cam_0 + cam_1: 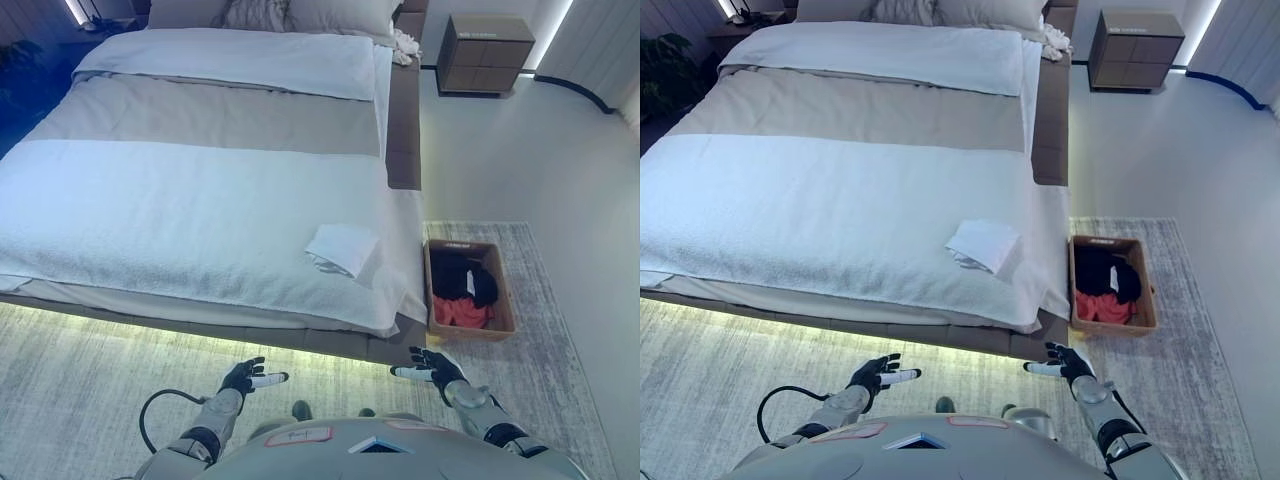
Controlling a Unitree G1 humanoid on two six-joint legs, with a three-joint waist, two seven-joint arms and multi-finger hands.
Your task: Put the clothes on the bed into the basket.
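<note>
A folded white garment (343,248) lies on the bed (180,215) near its front right corner. A brown basket (469,291) stands on the rug to the right of the bed, with black and red clothes (463,295) inside. My left hand (250,377) is open low in front of the bed's foot edge, holding nothing. My right hand (428,366) is open low at the right, just in front of the basket and below the bed corner, also empty. Both hands are well short of the garment.
A grey rug (80,380) covers the floor in front of the bed and under the basket. A brown nightstand (487,54) stands at the far right by the headboard. Pillows (300,14) lie at the bed's head. Pale floor (540,160) runs along the bed's right side.
</note>
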